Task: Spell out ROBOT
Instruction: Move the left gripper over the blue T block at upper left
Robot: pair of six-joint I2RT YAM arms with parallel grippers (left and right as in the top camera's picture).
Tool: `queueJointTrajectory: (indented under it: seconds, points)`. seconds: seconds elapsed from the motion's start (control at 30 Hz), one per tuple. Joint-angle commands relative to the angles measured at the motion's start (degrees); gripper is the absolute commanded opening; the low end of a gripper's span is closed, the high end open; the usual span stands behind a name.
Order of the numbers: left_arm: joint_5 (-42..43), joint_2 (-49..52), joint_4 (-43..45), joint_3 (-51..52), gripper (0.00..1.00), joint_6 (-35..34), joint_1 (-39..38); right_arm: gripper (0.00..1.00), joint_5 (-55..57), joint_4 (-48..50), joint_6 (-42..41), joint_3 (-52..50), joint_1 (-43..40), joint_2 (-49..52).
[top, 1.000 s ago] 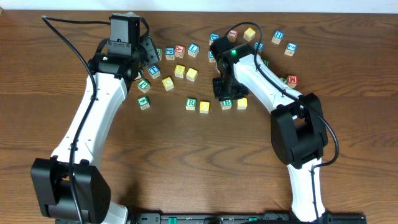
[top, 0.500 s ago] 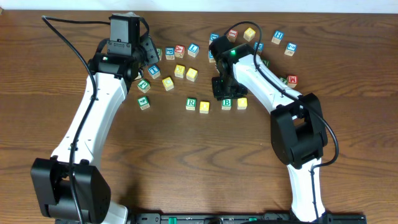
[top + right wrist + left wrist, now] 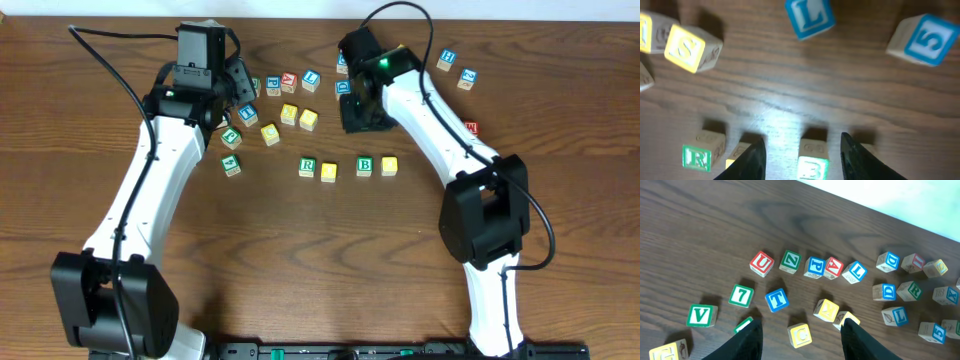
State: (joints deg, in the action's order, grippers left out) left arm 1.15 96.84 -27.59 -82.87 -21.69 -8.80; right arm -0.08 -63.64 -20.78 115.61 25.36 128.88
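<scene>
Table: a brown wooden table (image 3: 300, 260) is carrying a scatter of letter cubes beneath both arms.

Right pincer: the right pincer (image 3: 802, 142) is hanging with jaws parted and empty, raised just beyond the row it appears to be building.

Left pincer: the left pincer (image 3: 803, 327) is hovering with jaws parted, gripping nothing. A yellow C cube (image 3: 800, 335) is lying loose on the wood between its fingers.

Row: the R cube (image 3: 307, 167), first yellow cube (image 3: 329, 172), B cube (image 3: 364, 166) and second yellow cube (image 3: 388, 166) are sitting in line. The B is lying on the near side of the right pincer's gap.

T cube: the blue T cube (image 3: 776, 300) is lying just ahead of the left pincer, nearer one finger than the other and turned askew.

Doing it well: the T is probably next. The pincer should be centring over it, squaring to its faces and clearing the C cube before closing.
</scene>
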Motion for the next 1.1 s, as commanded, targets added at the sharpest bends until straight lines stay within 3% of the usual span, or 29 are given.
queueJointTrajectory:
  seconds: [0.0,0.27,1.07]
  points:
    - [-0.52,3.56,1.03,-0.72,0.50,-3.26,0.04,0.43,1.44,-0.46,-0.39,1.62,-1.55,-1.95]
    - [-0.79,11.17,4.63,-0.72,0.50,-9.55,0.11,0.43,1.44,-2.08,-0.39,1.62,-3.15,-1.95]
    - [-3.32,24.70,11.91,-0.72,0.50,-13.57,0.09,0.43,1.46,-3.10,-0.11,1.60,-2.71,-1.92]
